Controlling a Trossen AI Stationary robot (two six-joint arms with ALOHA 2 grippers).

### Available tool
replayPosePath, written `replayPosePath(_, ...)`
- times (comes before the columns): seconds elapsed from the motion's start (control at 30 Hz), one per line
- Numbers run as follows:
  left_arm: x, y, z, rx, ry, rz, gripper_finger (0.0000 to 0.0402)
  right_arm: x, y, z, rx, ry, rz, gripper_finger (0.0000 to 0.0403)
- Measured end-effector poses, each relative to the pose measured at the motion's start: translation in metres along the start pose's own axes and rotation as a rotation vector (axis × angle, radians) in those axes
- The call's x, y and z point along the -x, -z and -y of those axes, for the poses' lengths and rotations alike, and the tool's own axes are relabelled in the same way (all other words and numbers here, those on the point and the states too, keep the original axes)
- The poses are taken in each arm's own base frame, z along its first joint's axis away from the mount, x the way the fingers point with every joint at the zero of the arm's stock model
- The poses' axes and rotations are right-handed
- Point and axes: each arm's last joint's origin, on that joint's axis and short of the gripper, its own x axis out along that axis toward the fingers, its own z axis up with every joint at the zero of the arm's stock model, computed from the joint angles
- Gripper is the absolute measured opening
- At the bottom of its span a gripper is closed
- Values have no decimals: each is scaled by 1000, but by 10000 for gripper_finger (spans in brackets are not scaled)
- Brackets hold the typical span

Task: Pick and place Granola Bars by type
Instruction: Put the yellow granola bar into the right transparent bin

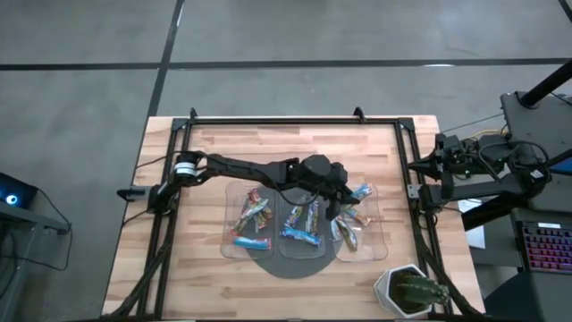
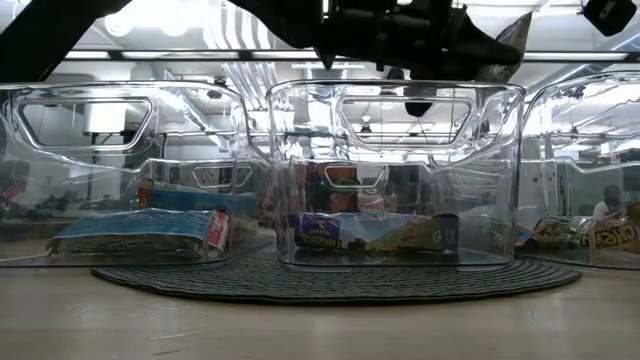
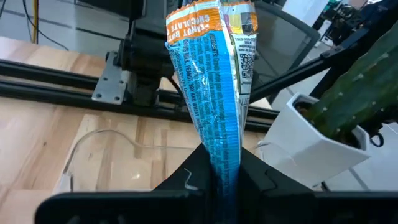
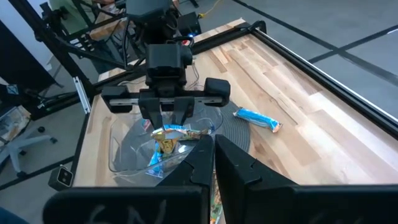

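Wood tabletop (image 1: 295,152) lies beneath the left gripper (image 3: 225,177), clamped on a blue granola bar (image 3: 211,93); beyond it a potted cactus (image 3: 357,84). Right gripper (image 1: 427,165) waits at the table's edge, fingers shut.

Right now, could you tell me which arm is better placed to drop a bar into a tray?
Left. The left hand is shut on a blue granola bar above the trays; the right hand waits at the table's right edge.

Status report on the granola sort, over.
Left gripper shut on blue granola bar, raised above trays. Right gripper shut, parked right of table. Nothing in the way.
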Motion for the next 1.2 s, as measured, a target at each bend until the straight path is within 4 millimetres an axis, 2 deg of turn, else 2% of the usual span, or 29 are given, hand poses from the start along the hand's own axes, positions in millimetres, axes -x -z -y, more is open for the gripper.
replayPosePath(0.4,0,7,-3,23,-21,-6,28,0,0,0,0,0,0,8)
replayPosePath(0.67,-1,9,-1,29,-11,-32,97,0,0,0,0,0,0,8)
replayPosePath(0.8,0,9,0,35,-3,-61,118,0,0,0,0,0,0,8)
replayPosePath(1.2,0,6,2,33,44,-66,121,0,0,0,0,6,4,8)
